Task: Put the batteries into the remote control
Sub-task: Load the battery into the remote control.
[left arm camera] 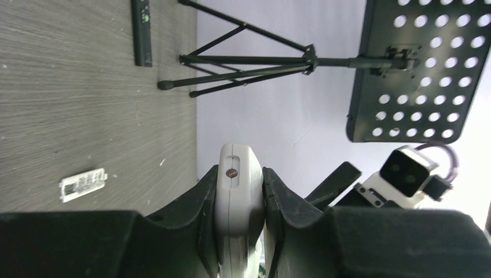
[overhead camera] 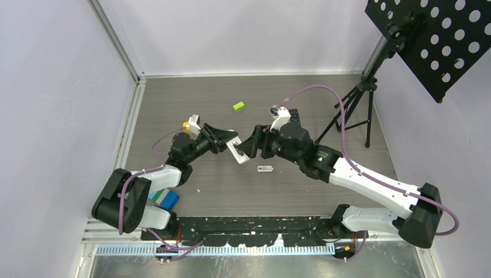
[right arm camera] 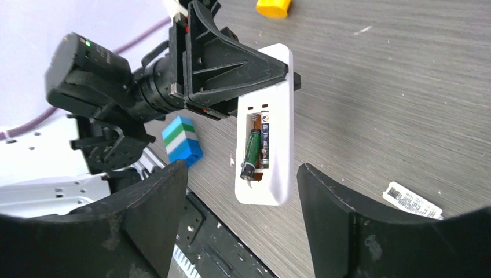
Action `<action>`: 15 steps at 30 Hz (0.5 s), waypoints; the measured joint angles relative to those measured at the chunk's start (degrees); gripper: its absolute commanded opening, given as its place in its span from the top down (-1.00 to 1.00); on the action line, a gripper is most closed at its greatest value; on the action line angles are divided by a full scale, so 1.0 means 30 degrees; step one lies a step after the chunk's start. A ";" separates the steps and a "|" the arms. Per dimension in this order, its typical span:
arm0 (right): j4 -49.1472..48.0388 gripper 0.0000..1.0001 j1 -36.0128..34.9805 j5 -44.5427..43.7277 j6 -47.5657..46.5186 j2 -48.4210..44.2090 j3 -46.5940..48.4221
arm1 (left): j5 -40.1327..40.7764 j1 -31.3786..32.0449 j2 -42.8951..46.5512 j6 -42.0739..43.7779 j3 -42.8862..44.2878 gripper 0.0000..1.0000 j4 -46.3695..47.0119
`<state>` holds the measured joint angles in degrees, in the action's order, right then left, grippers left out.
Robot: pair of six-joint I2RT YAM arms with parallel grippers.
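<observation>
Above table, left claw clamps remote, batteries inside.

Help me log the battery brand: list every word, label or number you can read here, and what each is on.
Nothing is legible.
white label on the table: barcode-like dark print, too blurred to read.
batteries in the white remote: wrapper markings, too small to read.
black device on the table: faint greenish marks, unreadable.
</observation>
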<state>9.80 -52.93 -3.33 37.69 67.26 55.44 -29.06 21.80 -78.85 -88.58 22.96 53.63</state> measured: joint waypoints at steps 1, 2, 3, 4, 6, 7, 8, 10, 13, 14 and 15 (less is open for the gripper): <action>-0.0379 -0.69 0.0022 -0.0095 0.0262 -0.0503 -0.0379 | 0.0226 0.0000 0.0262 -0.0372 -0.0109 1.00 0.0029; -0.0838 -0.81 0.0022 -0.0240 0.0583 -0.0933 -0.0729 | 0.0466 0.0015 0.0481 -0.0583 -0.0153 1.00 0.0051; -0.1319 -0.88 0.0029 -0.0401 0.0903 -0.1304 -0.1049 | 0.0801 0.0029 0.0787 -0.1013 -0.0168 1.00 0.0080; -0.1668 -0.92 0.0051 -0.0539 0.1166 -0.1559 -0.1297 | 0.1049 0.0036 0.1013 -0.1370 -0.0168 1.00 0.0175; -0.2550 -0.95 0.0124 -0.0809 0.1894 -0.2040 -0.1916 | 0.1559 0.0073 0.1377 -0.2368 -0.0168 1.00 0.0678; -0.3002 -0.96 0.0204 -0.0882 0.2237 -0.2208 -0.2237 | 0.1770 0.0087 0.1406 -0.2805 -0.0168 1.00 0.0991; -0.3410 -0.97 0.0248 -0.0903 0.2594 -0.2310 -0.2535 | 0.2011 0.0124 0.1406 -0.3432 -0.0168 1.00 0.1355; -0.4306 -0.97 0.0313 -0.0911 0.3453 -0.2390 -0.3089 | 0.2543 0.0270 0.1333 -0.4648 -0.0168 1.00 0.2142; -0.5413 -0.98 0.0364 -0.0823 0.4371 -0.2390 -0.3475 | 0.3315 0.0634 0.0998 -0.6164 -0.0168 1.00 0.3534; -0.5763 -0.97 0.0386 -0.0758 0.4707 -0.2382 -0.3563 | 0.3483 0.0758 0.0852 -0.6528 -0.0168 1.00 0.3912; -0.6222 -0.97 0.0386 -0.0663 0.5136 -0.2382 -0.3665 | 0.3621 0.0882 0.0721 -0.6856 -0.0168 1.00 0.4233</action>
<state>-8.86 -51.77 -5.32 53.10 60.12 44.45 -18.20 24.45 -76.69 -109.14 22.46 66.32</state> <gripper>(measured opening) 0.986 0.279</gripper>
